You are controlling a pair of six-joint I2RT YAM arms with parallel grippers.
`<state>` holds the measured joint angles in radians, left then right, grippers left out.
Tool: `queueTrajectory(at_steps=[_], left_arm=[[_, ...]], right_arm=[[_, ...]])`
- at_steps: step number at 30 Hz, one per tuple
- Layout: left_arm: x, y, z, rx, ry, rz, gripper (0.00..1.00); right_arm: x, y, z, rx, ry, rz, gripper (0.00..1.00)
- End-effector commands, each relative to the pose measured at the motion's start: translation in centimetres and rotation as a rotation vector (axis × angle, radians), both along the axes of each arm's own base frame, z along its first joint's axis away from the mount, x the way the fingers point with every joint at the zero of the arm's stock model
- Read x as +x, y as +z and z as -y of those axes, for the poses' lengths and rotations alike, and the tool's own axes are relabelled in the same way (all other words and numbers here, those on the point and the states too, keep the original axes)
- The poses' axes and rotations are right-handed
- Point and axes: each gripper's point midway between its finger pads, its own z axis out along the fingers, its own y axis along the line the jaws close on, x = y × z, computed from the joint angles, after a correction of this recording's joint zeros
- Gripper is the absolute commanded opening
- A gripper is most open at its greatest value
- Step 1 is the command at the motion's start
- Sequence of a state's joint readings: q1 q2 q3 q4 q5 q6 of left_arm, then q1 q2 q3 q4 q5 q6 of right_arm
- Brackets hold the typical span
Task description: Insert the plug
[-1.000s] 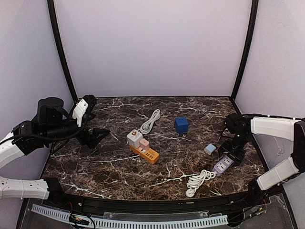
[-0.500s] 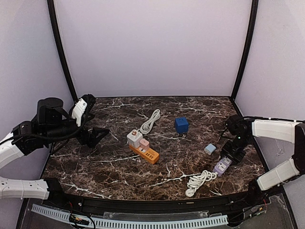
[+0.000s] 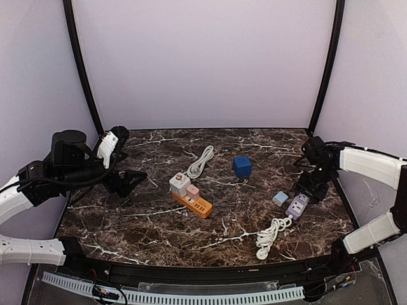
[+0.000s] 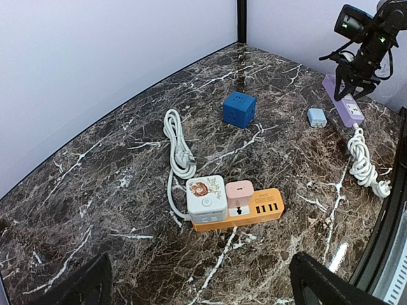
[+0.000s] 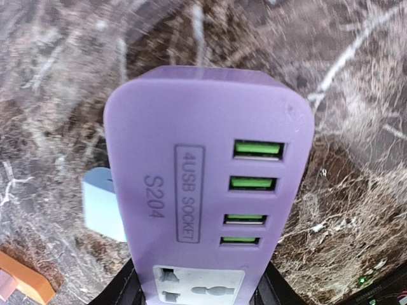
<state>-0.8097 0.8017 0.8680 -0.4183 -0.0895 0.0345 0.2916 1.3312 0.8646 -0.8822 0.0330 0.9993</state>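
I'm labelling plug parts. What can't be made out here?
Prongs of the light blue adapter: too small in the top and left wrist views, and the purple strip covers part of it in the right wrist view.
Socket end of the purple strip: cut off by the right wrist view's bottom edge.
Most of the left gripper: cut off by the left wrist view's bottom edge.

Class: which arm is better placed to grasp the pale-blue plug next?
Left, probably: the left gripper is open and empty, though farther from the pale-blue plug; the right gripper is shut on the purple power strip.
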Motion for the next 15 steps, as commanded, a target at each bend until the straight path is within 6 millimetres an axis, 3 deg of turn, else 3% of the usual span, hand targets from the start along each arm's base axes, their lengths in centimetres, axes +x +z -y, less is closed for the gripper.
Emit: queueTrajectory(at_steps=[1, 9, 15], left_arm=[[-0.1, 0.0, -0.1, -0.009, 0.000, -0.005, 0.99], [0.1, 0.0, 0.4, -0.028, -0.001, -0.014, 0.99], [0.2, -0.1, 0.5, -0.031, -0.002, -0.021, 0.99]], right_arm=[[1.4, 2.5, 0.1, -0.039, 0.064, 0.046, 0.00], [3.6, 4.8, -2.9, -0.064, 0.214, 0.087, 0.00], [4.1, 4.8, -7.0, -0.089, 0.368, 0.072, 0.00]])
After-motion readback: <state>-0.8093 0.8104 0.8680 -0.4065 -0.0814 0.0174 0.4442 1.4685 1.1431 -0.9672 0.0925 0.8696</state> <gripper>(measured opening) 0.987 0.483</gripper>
